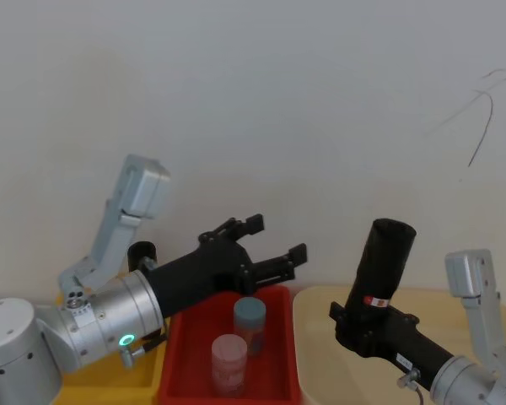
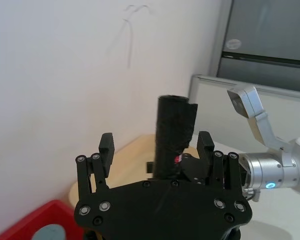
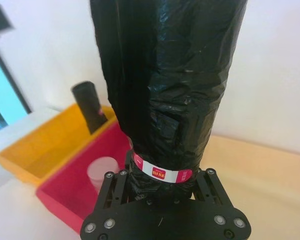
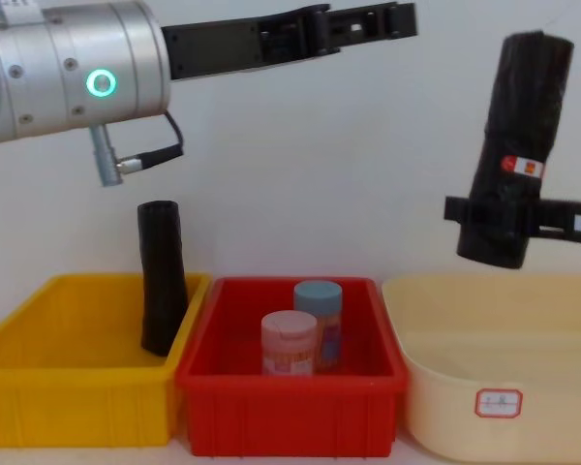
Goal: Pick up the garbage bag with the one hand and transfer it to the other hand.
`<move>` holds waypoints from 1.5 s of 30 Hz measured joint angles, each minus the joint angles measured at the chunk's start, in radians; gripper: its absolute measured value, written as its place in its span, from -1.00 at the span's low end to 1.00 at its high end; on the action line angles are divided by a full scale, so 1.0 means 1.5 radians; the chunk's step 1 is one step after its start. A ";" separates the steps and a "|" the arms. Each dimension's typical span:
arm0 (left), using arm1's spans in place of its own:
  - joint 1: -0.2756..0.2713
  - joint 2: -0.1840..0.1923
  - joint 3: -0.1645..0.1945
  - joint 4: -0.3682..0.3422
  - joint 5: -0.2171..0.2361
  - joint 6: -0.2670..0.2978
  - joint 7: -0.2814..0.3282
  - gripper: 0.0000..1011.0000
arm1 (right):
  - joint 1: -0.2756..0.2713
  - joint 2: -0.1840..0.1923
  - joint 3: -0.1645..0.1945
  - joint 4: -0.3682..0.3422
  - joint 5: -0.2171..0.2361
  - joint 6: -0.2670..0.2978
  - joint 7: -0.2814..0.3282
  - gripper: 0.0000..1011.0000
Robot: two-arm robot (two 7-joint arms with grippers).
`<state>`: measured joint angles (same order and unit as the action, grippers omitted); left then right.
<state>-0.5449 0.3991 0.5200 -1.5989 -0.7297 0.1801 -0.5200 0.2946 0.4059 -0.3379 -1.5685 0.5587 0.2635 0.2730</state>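
Observation:
The garbage bag, a thick black roll with a red-and-white label, stands nearly upright in the air above the beige tub. My right gripper is shut on its lower end, just under the label. My left gripper, on the arm with the green ring, hangs open above the red bin. It points toward the bag and stays well apart from it. In the left wrist view the garbage bag appears farther off, framed by the spread fingers. From the chest, the left gripper is level with the garbage bag's top.
A yellow bin at the left holds a plain black roll leaning upright. The red bin in the middle holds a pink-lidded jar and a blue-lidded jar. A white wall stands close behind.

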 joint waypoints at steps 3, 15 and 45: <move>0.005 0.006 -0.007 -0.002 0.000 -0.004 0.013 0.98 | 0.003 -0.002 0.003 0.013 0.000 0.010 -0.008 0.03; 0.028 0.020 -0.031 -0.013 0.023 -0.012 0.090 0.98 | 0.015 -0.007 0.011 0.055 -0.004 0.037 -0.031 0.03; 0.071 0.020 -0.076 -0.021 0.120 0.008 0.289 0.98 | 0.028 -0.009 0.016 0.085 -0.018 0.054 -0.041 0.98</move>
<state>-0.4377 0.4289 0.4060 -1.6298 -0.5493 0.1923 -0.0873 0.3364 0.3918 -0.3144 -1.4404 0.5321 0.3451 0.2112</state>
